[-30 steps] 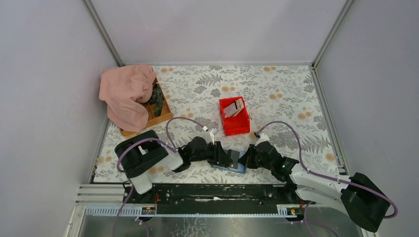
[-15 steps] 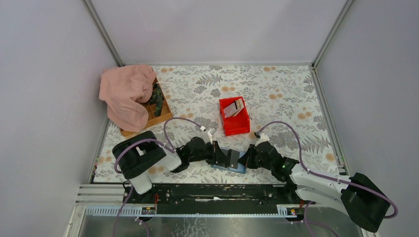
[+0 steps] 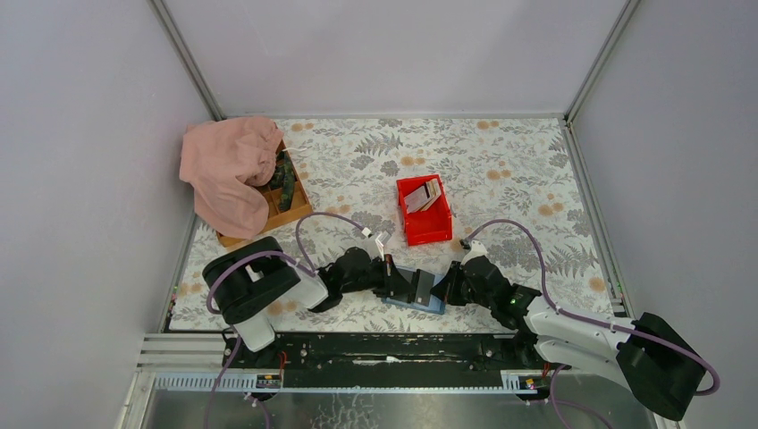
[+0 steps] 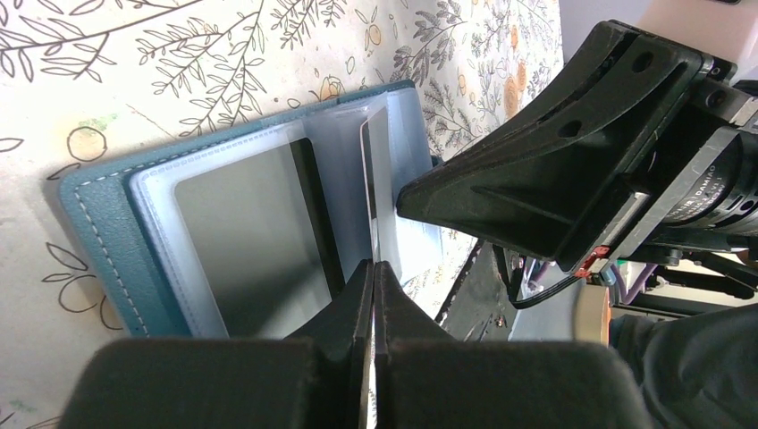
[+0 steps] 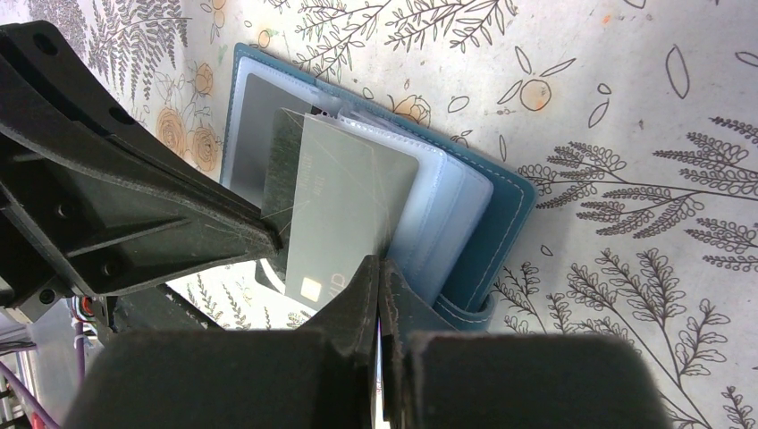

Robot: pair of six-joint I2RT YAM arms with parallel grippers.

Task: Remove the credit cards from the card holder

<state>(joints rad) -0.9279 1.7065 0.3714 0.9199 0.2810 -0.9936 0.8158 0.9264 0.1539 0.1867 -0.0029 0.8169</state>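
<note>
Extraction step, mid-pull. Card holder lies open and flat on the table, at the near edge between the two arms. Blue cover down, clear sleeve pages fanned up.

Left gripper: fingers fully together, nipped on the bottom edge of a grey card. That card stands tilted up off the pages, chip end towards the right wrist camera. Most of it looks to be still inside its sleeve. I can't see whether the far edge is free.

Right gripper: also fully closed. Its tips meet at the sleeve edge, right by the grey card's corner. My read is that it pinches a sleeve page to anchor the card holder, but contact is too tight to be sure.

A dark card sits in the leftmost sleeve, fully seated. Any further credit cards behind the other pages are hidden.

Red bin is just beyond the card holder and has some cards leaning in it. Likely the drop point.

Next move, as I see it:
- left draws the grey card out along the sleeve opening, not upwards, or the page lifts with it
- right holds down as counterforce
- then carry it to the bin and release

Risks: thin edge grip could slip, or the whole card holder drags if the anchor is weak.
</note>
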